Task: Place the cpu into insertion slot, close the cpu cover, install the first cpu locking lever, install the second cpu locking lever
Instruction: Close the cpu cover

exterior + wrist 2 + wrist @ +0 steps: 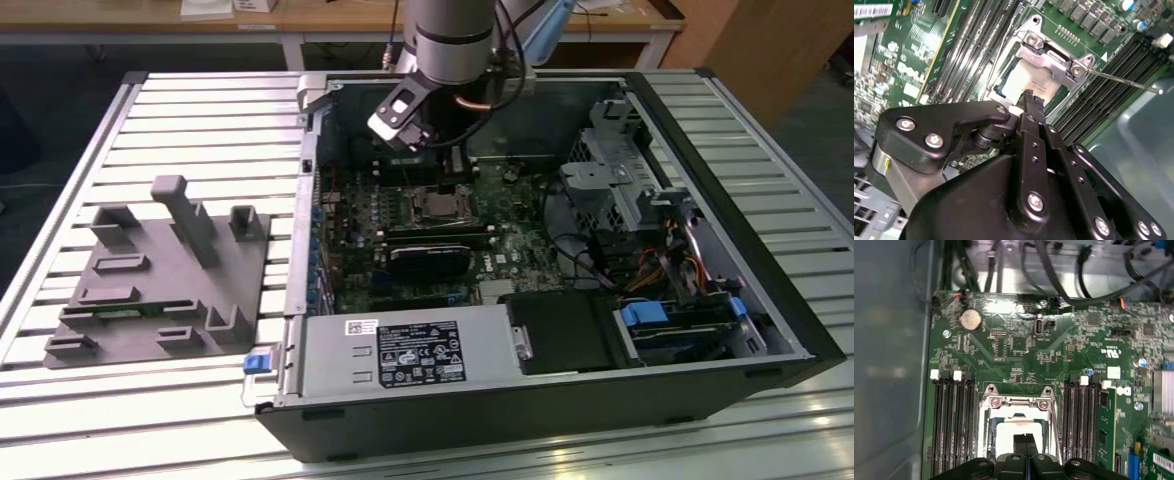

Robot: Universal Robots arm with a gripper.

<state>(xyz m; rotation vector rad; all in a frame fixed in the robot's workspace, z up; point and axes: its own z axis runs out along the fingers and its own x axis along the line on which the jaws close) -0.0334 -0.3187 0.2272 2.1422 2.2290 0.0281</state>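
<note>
In the exterior view my gripper [430, 152] hangs inside the open computer case [534, 425]. The insertion slot [438, 204] is on the green board, just below and ahead of it.

In the second wrist view my fingertips [1032, 101] are pressed together with nothing between them, close over the near edge of the insertion slot. The cpu [1021, 80] lies seated in the slot just beyond my tips. The cpu cover [1051, 59] looks folded down over it, its window framing the metal top. A thin locking lever [1124, 81] sticks out sideways over the memory slots [1104, 105], so I judge it unlatched.

In the first wrist view my closed fingers sit over the cpu, with the cover's screwed end beyond them. Placing the cpu and closing the cover appear done. The levers are left to do, though I cannot tell the second one's state.
</note>
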